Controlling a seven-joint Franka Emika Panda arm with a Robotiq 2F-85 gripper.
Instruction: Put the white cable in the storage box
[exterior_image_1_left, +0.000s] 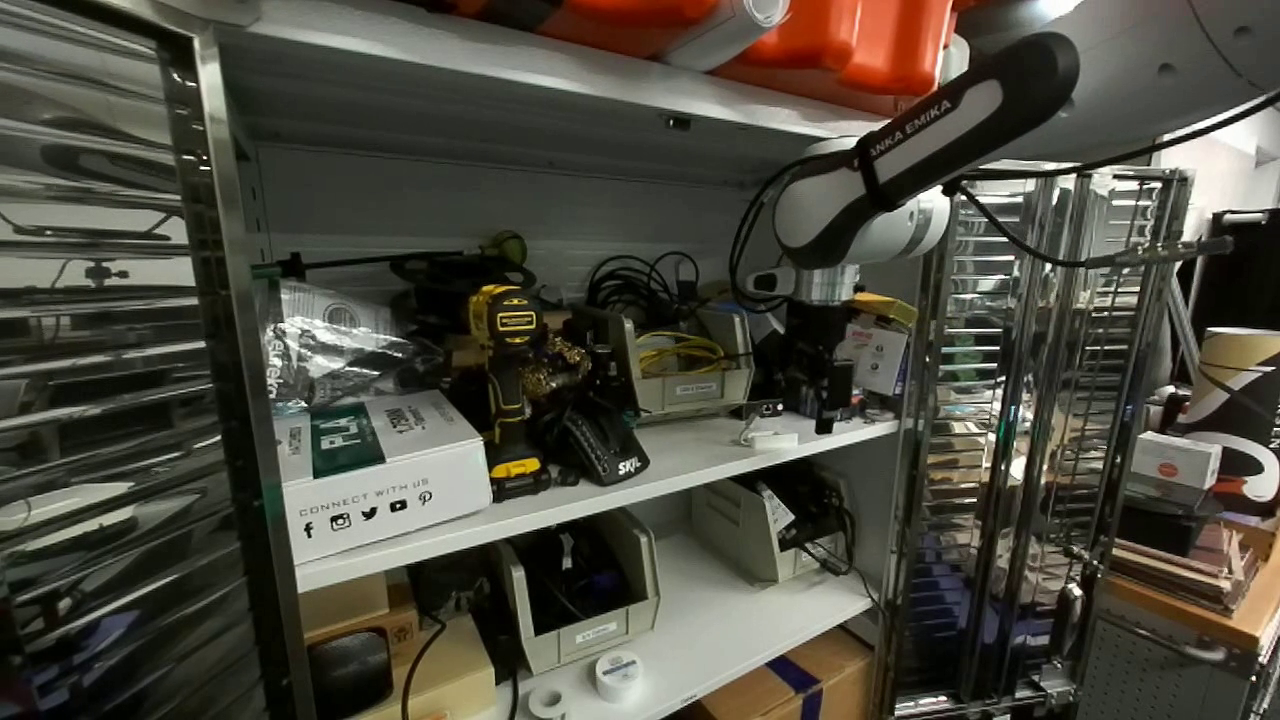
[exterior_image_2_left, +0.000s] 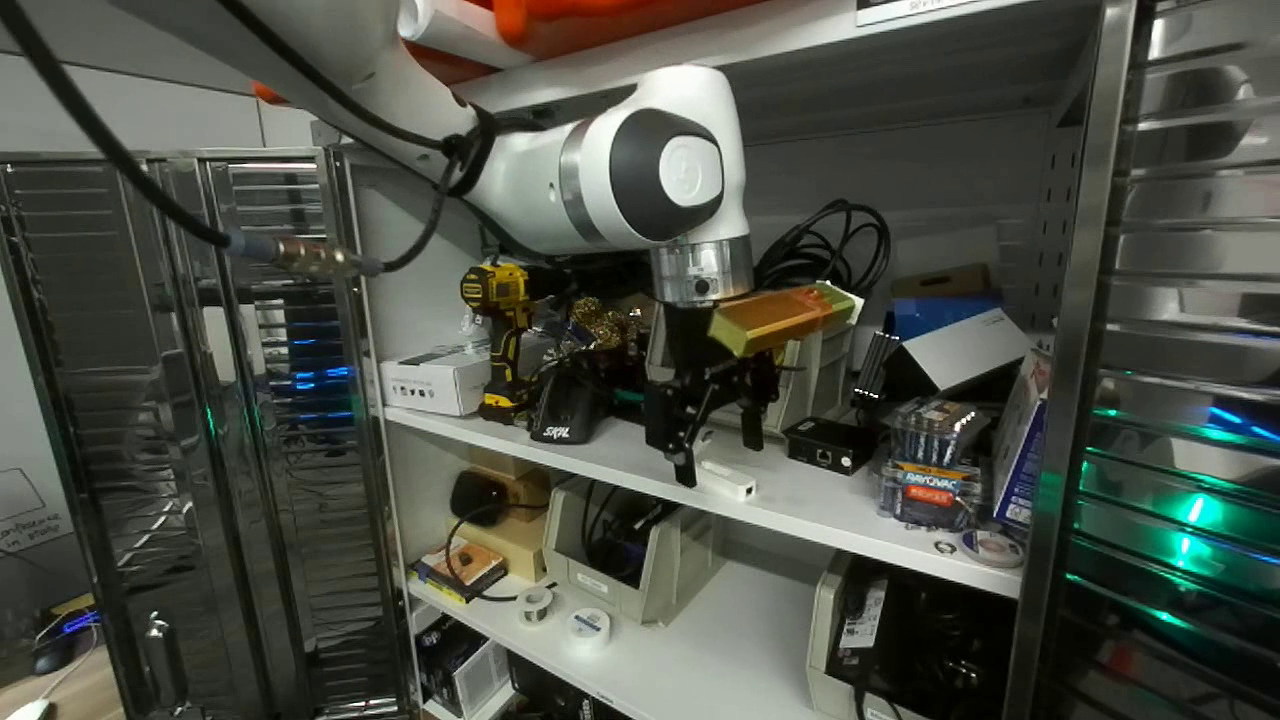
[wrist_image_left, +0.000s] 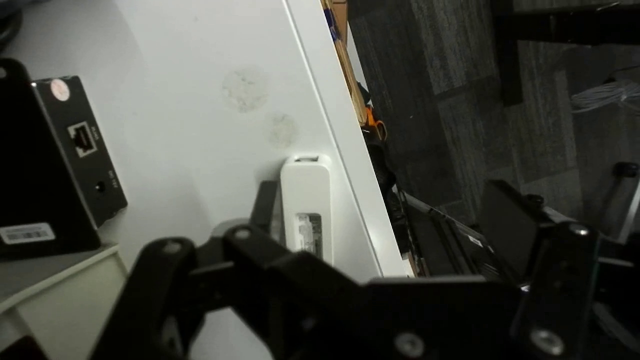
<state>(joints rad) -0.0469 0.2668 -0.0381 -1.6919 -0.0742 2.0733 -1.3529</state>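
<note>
The white cable piece shows as a white oblong adapter (wrist_image_left: 306, 187) with a port in its end. It lies on the upper shelf near the front edge, and shows in both exterior views (exterior_image_1_left: 772, 440) (exterior_image_2_left: 728, 481). Any cord is mostly hidden. A grey storage box (exterior_image_1_left: 690, 397) (exterior_image_2_left: 805, 385) with yellow cable in it stands further back; it is partly behind the arm, and its side shows in the wrist view (wrist_image_left: 75, 305). My gripper (exterior_image_2_left: 718, 458) is open and empty, low over the shelf. In the wrist view (wrist_image_left: 385, 207), one finger is beside the adapter; the other is past the shelf edge.
A black box with a network port (exterior_image_2_left: 828, 445) and a battery pack (exterior_image_2_left: 930, 475) stand on the same shelf. A yellow drill (exterior_image_1_left: 510, 340), a SKIL charger (exterior_image_1_left: 605, 440) and a white carton (exterior_image_1_left: 385, 480) stand at the shelf's far end. An upper shelf (exterior_image_1_left: 560, 75) hangs above.
</note>
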